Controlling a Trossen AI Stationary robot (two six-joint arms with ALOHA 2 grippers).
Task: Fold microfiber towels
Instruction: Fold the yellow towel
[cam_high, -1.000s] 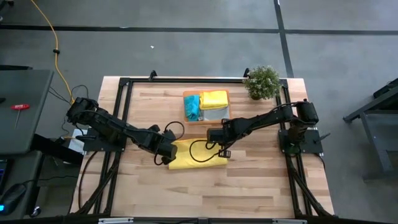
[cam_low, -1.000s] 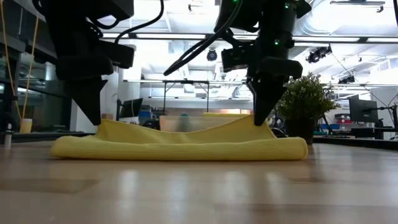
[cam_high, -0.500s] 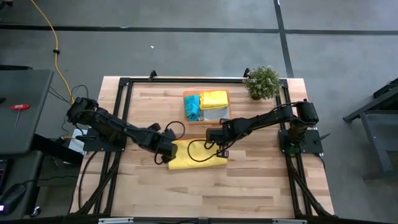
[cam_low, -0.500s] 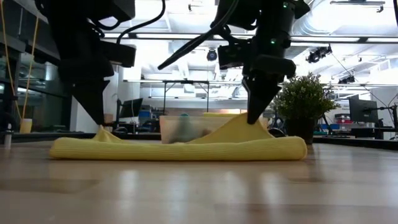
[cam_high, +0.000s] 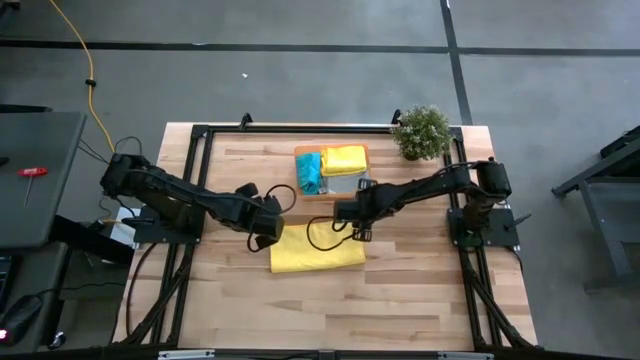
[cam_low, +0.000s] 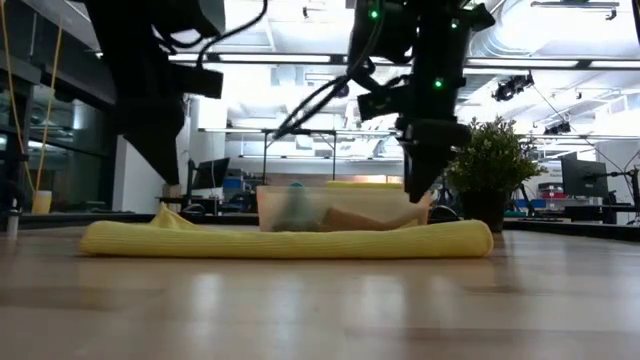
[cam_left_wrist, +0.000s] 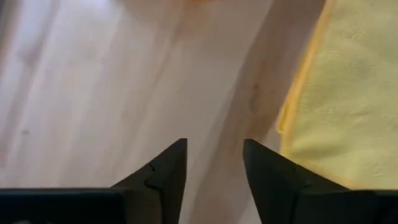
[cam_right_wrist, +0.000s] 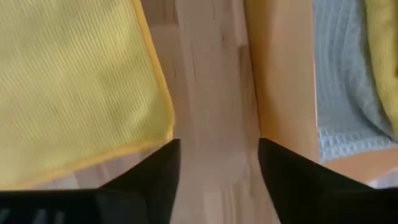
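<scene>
Lying flat mid-table, yellow towel (cam_high: 317, 248) looked soft, light, limp; best pinched at corners. Left gripper (cam_high: 268, 222) and right gripper (cam_high: 352, 212): jaws apart, empty, just off towel's far corners.

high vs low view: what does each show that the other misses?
Only high: the teal towel and the second yellow towel lying in the orange tray; the left tool and right tool at the far edge of the folded yellow towel.
Only low: both tools lifted clear of that towel, and the room behind.
Both: folded towel, plant, both arms.
</scene>
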